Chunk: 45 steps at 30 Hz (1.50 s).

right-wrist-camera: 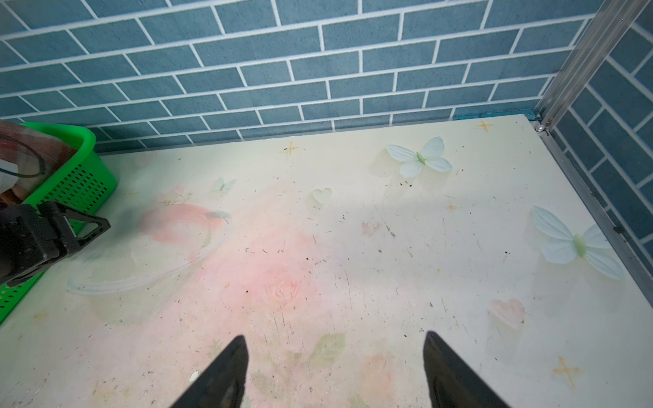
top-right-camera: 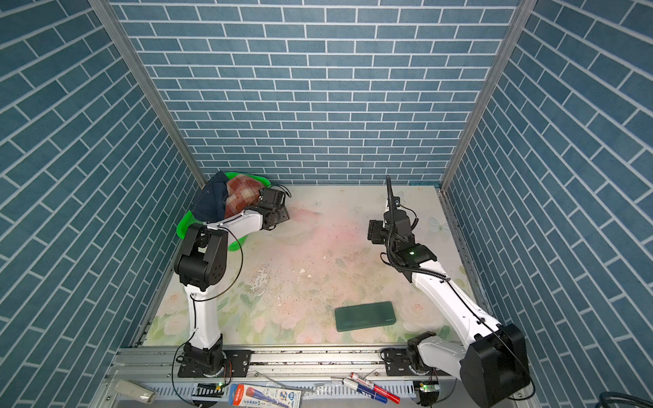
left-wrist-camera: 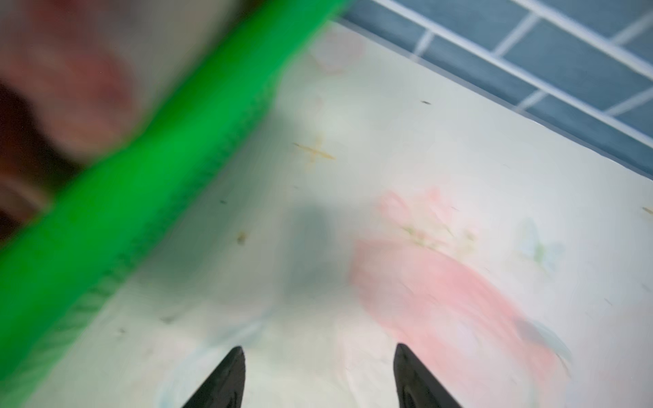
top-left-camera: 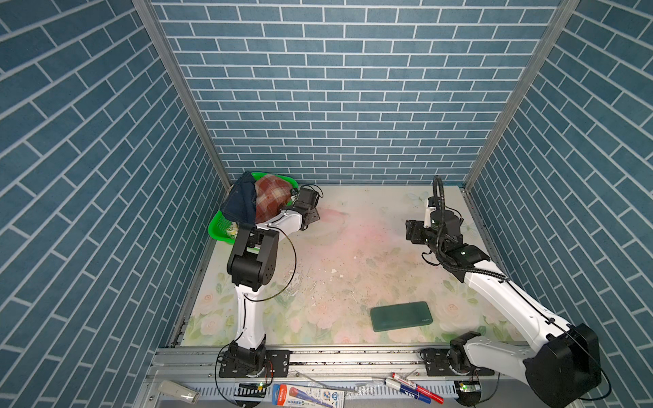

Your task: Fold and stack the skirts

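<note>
The skirts lie heaped in a green mesh basket point(top-left-camera: 217, 229) at the back left corner. A rust-red and cream plaid skirt point(top-left-camera: 270, 197) is on top, beside a dark blue denim skirt point(top-left-camera: 242, 203) that hangs over the rim. A bit of cream printed cloth point(top-left-camera: 232, 229) shows low in the basket. My left gripper point(top-left-camera: 312, 217) hovers open and empty just right of the basket, over the bare table; its wrist view is blurred, with the basket rim point(left-wrist-camera: 123, 212) close by. My right gripper point(top-left-camera: 410, 231) stands open and empty over the table's right half.
A flat dark green slab point(top-left-camera: 401, 316) lies near the front of the floral table point(top-left-camera: 353, 247). Blue brick walls close in the back and both sides. Markers point(top-left-camera: 417, 388) and a packet point(top-left-camera: 307, 395) lie on the front rail, outside the table.
</note>
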Available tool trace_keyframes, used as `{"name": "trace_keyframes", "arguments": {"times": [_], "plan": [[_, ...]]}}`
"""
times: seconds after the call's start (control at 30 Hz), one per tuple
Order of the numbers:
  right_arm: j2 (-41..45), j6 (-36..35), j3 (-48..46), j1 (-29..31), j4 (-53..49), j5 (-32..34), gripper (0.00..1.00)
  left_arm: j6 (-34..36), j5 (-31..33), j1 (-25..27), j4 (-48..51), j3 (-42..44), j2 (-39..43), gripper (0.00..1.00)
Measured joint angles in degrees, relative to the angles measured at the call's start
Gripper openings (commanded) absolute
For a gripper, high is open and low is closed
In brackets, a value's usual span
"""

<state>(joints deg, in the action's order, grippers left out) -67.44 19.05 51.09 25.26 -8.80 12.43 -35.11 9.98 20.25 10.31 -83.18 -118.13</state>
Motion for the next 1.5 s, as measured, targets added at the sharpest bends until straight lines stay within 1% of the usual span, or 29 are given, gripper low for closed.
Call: {"name": "trace_keyframes", "arguments": {"times": [0.17, 0.23, 0.33, 0.4, 0.5, 0.6, 0.7, 0.9, 1.0, 1.03, 1.07, 1.1, 1.13, 1.17, 1.23, 1.33, 1.43, 1.5], "plan": [[-0.8, 0.0, 0.0, 0.0, 0.0, 0.5, 0.77, 2.7, -4.0, 7.8, -1.5, 7.6, 6.9, 0.69], [-0.8, 0.0, 0.0, 0.0, 0.0, 0.5, 0.77, 4.2, -3.5, 8.9, -1.0, 9.9, 10.9, 0.70], [-0.8, 0.0, -0.2, 0.0, 0.7, 0.5, 0.77, 7.3, 0.5, 8.1, 0.6, 10.7, 17.2, 0.71], [-0.8, 0.1, -0.5, 0.1, 1.1, 0.4, 0.77, 9.9, 4.7, 6.9, 1.6, 9.9, 20.9, 0.71], [-0.8, 0.0, -0.6, 0.6, 1.6, 0.2, 0.77, 12.9, 10.7, 5.2, 2.5, 8.3, 23.1, 0.71], [-0.8, 0.0, -0.6, 1.6, 2.5, 0.0, 0.77, 15.4, 16.2, 3.4, 3.2, 7.8, 22.9, 0.72], [-0.8, 0.0, -0.6, 2.9, 3.1, -0.3, 0.77, 17.4, 19.7, 1.2, 4.9, 6.6, 20.8, 0.72], [-3.2, 0.0, -0.6, 6.3, 4.1, -0.6, 0.77, 19.1, 22.0, -3.9, 7.3, 1.6, 13.7, 0.72], [-5.0, 0.0, -0.5, 8.2, 4.1, -0.6, 0.77, 19.8, 22.4, -6.4, 9.0, -1.6, 10.5, 0.69], [-5.5, -0.1, -0.4, 8.7, 4.1, -0.5, 0.77, 20.2, 22.4, -7.0, 9.3, -3.1, 9.3, 0.62], [-5.9, -0.1, -0.3, 9.0, 4.1, -0.5, 0.77, 20.6, 22.4, -7.6, 9.6, -4.8, 7.8, 0.49], [-6.2, -0.3, -0.2, 9.5, 4.1, -0.4, 0.76, 21.0, 22.3, -8.2, 9.7, -6.5, 6.4, 0.26], [-6.3, -0.5, -0.1, 9.7, 4.1, -0.4, 0.76, 21.4, 21.9, -8.6, 9.8, -7.8, 5.2, 0.12], [-6.3, -0.6, 0.1, 9.9, 4.1, -0.3, 0.76, 21.8, 21.6, -9.0, 10.0, -9.1, 4.0, 0.00], [-6.3, -1.0, 0.6, 10.1, 4.0, -0.1, 0.75, 22.8, 21.0, -9.5, 10.6, -11.0, 2.6, 0.00], [-5.9, -1.1, 1.0, 10.1, 4.1, 0.6, 0.74, 23.3, 19.8, -9.6, 11.8, -12.5, 3.0, 0.00], [-5.3, -1.1, 1.0, 10.1, 4.0, 1.4, 0.74, 23.3, 17.6, -9.6, 12.4, -12.2, 6.4, 0.00], [-4.8, -1.1, 1.0, 10.1, 4.0, 1.8, 0.74, 23.1, 15.8, -9.6, 12.3, -10.4, 11.3, 0.00]]}}
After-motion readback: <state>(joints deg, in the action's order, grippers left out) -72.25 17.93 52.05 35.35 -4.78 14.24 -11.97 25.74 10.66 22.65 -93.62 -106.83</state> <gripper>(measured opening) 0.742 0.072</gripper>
